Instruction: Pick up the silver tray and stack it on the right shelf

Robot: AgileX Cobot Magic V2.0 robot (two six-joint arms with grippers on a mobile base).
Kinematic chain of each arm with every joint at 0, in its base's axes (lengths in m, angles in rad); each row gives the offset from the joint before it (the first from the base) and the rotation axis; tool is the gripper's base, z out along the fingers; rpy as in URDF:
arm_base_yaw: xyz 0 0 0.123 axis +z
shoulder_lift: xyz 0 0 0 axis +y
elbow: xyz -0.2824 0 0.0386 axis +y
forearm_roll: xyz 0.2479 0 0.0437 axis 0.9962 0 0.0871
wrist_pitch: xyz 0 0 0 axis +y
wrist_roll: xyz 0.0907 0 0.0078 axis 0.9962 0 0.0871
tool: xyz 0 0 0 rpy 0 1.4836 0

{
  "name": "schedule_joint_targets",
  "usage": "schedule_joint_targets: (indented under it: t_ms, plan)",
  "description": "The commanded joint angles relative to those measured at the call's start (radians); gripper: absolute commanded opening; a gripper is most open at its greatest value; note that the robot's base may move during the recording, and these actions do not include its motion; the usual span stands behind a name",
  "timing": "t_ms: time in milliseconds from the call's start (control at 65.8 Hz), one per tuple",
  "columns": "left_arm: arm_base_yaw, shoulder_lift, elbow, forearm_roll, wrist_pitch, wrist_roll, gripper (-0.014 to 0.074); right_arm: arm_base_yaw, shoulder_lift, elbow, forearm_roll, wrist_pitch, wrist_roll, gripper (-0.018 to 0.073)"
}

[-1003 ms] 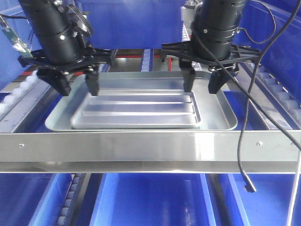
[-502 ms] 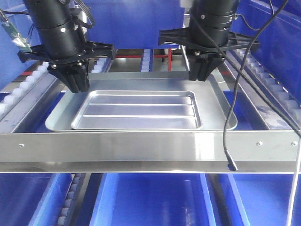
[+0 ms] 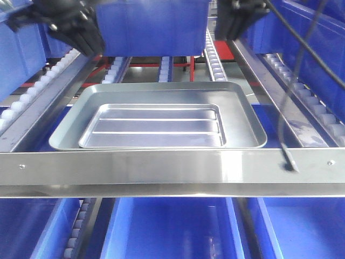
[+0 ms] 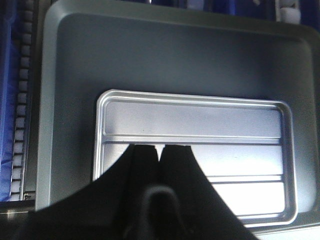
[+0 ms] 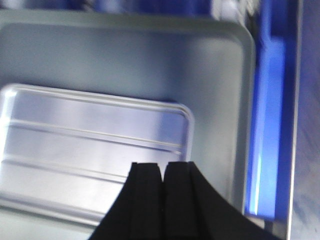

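ribbed silver tray (image 3: 153,125) lies flat inside a bigger, smooth-floored tray (image 3: 245,121), toward that tray's front-left, and both sit on the shelf (image 3: 172,167) just behind its flat steel crossbar. two long raised ribs run across the small tray's floor, side to side. the bigger tray has a wide flared rim and its bare floor shows behind and to the right of the small one. white roller rails (image 3: 215,59) slope back on both sides and behind the trays, with red bars between them farther back. blue bins (image 3: 153,24) stand at the rear and along the sides, and more blue bins show below the crossbar.

left gripper (image 3: 81,35) is raised at the top left of the front view, above and behind the trays, touching neither. in the left wrist view its fingers (image 4: 145,165) are pressed together with only a thin slit between them, and nothing is held; the small tray (image 4: 195,155) lies below them.

right gripper (image 3: 237,21) is at the top edge of the front view, mostly cut off, also clear of the trays. in the right wrist view its fingers (image 5: 147,185) are together and empty, hanging over the right end of the small tray (image 5: 95,150), with the big tray's rim (image 5: 240,100) and a blue bin beyond.

black cable (image 3: 285,124) hangs down from the right arm in front of the shelf, its end lying against the crossbar near the right screw.
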State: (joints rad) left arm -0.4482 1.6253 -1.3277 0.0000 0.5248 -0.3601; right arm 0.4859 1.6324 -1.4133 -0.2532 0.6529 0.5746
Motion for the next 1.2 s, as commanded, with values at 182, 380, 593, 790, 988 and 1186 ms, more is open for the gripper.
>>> schedule_joint_targets:
  t_ms: [182, 380, 593, 790, 988, 1186]
  plan:
    - [-0.002, -0.343, 0.356, -0.008, -0.278, -0.001, -0.0092, 0.033, -0.335, 0.323, -0.032, -0.325, -0.127, 0.005]
    - [-0.002, -0.626, 0.712, 0.017, -0.492, 0.001, -0.0088, 0.033, -0.634, 0.714, -0.053, -0.721, -0.127, 0.005]
    - [-0.002, -0.956, 0.975, 0.202, -0.713, 0.001, -0.009, 0.033, -0.904, 1.042, -0.189, -0.908, -0.126, 0.005]
    - [-0.002, -1.239, 1.036, 0.222, -0.61, 0.001, -0.009, 0.033, -1.097, 1.134, -0.188, -0.899, -0.125, 0.005]
    - [-0.002, -1.388, 1.036, 0.222, -0.573, 0.001, -0.009, 0.033, -1.154, 1.134, -0.188, -0.899, -0.125, 0.005]
    - [-0.002, -1.394, 1.036, 0.222, -0.585, 0.001, -0.009, 0.033, -1.154, 1.134, -0.188, -0.896, -0.125, 0.005]
